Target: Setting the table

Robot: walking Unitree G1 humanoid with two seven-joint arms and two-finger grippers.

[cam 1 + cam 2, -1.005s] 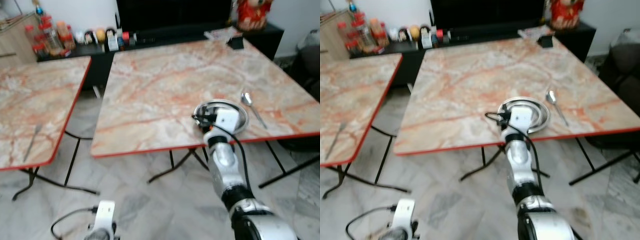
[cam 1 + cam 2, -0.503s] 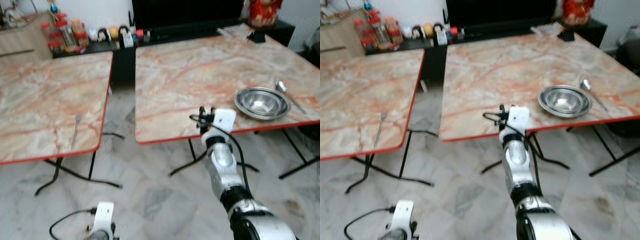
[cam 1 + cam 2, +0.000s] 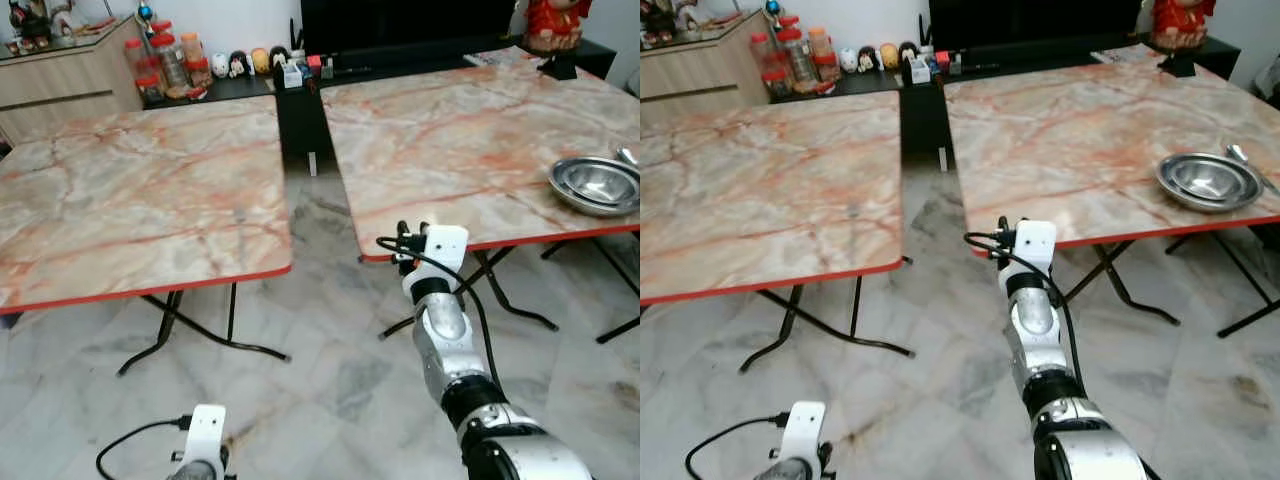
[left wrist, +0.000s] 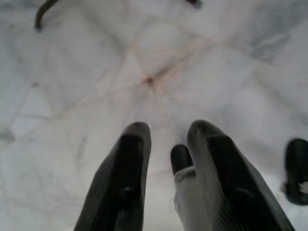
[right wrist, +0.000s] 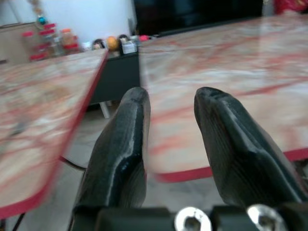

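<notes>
Right pincer (image 5: 168,139): raised in front of the robot, fingers apart and gripping nothing, pointing toward the gap between the two tabletops.
Left pincer (image 4: 166,168): hanging low over the floor, fingers apart, empty.
Bowl (image 3: 1207,181): sitting on the right tabletop (image 3: 1080,130), well off to the right pincer's right, a spoon (image 3: 1238,154) just beyond it.
Left tabletop (image 3: 760,180): lying to the right pincer's left.
Progress: seemingly early; one bowl and spoon are laid, and more pieces are probably waiting to be fetched.
</notes>
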